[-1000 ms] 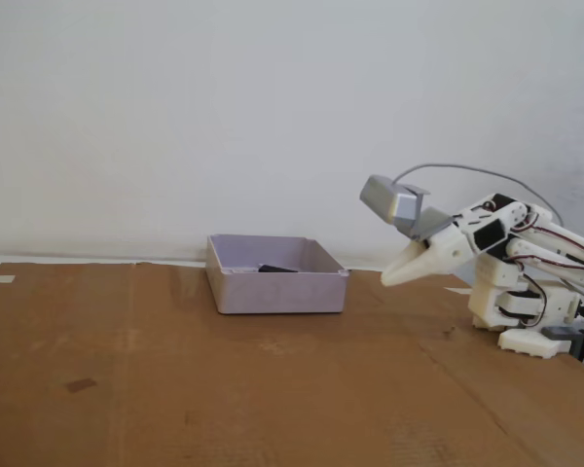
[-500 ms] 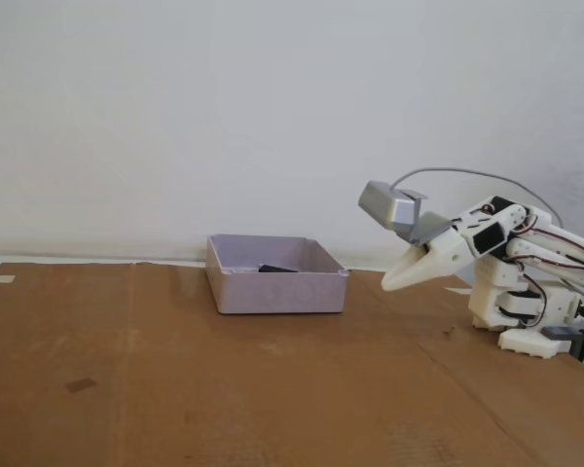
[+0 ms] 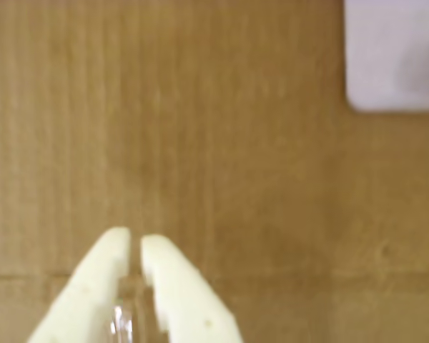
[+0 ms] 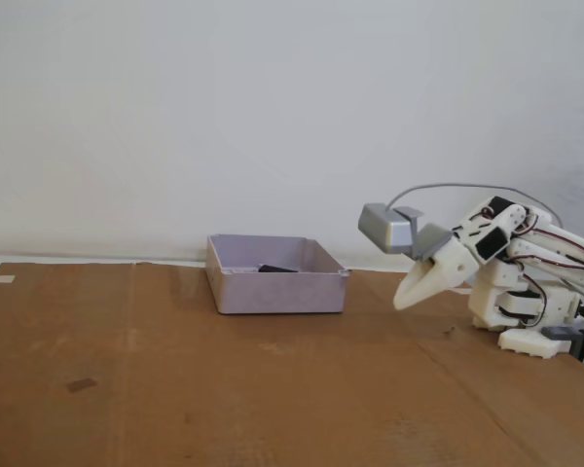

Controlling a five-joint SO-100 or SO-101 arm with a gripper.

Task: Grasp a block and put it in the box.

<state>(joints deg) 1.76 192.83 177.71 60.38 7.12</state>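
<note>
A: What stands on the cardboard sheet [image 4: 224,389]?

B: Only the box [image 4: 275,275], near the back edge in the fixed view. Its walls are low and the top is open, so entry from above is free.

A: And around the gripper [image 4: 401,300]?

B: It hangs above bare cardboard, well apart from the box. The wrist view shows flat cardboard under the fingertips, with only the box corner [image 3: 395,53] at upper right.

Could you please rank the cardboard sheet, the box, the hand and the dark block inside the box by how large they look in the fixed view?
1. Cardboard sheet
2. Box
3. Hand, though it may sit nearer the camera
4. Dark block, only partly visible over the rim
</note>
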